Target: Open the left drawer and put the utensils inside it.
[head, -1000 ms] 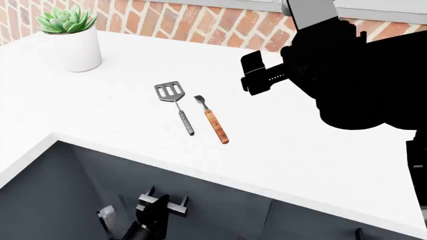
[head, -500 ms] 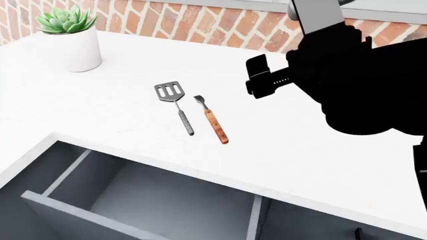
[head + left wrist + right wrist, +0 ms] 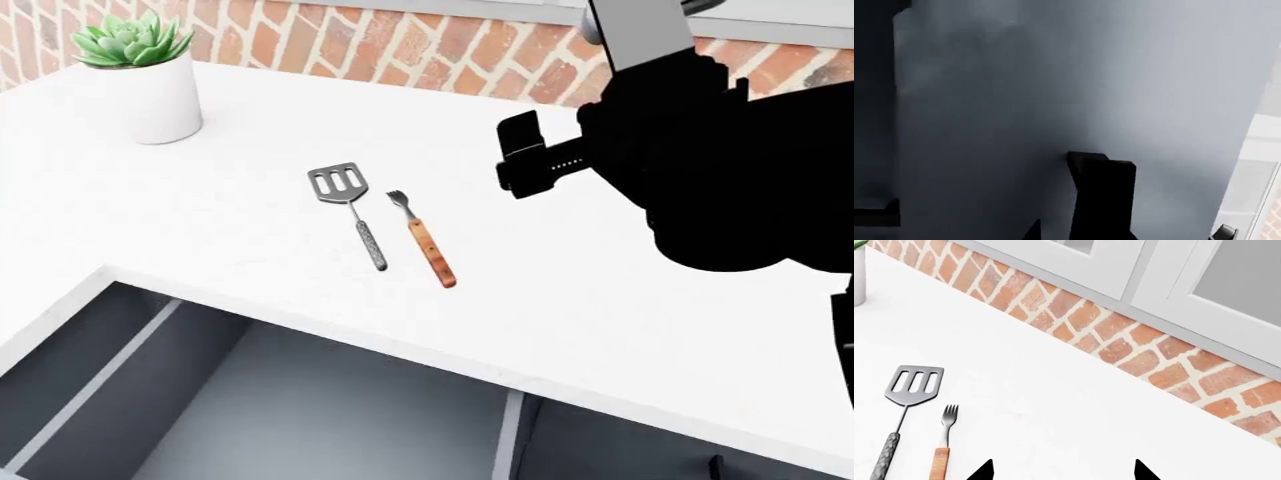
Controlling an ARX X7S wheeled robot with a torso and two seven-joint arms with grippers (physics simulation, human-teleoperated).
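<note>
The spatula (image 3: 350, 213) and fork (image 3: 424, 241) lie mid-frame on the desk (image 3: 641, 300), left of the right end effector (image 3: 523, 152), whose tips are spread.

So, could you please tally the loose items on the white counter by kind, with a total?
Spatulas: 1, the grey slotted spatula
Forks: 1, the wooden-handled fork
Potted plants: 1, the succulent in a white pot
Total: 3, all on the counter; none in the open left drawer.
</note>
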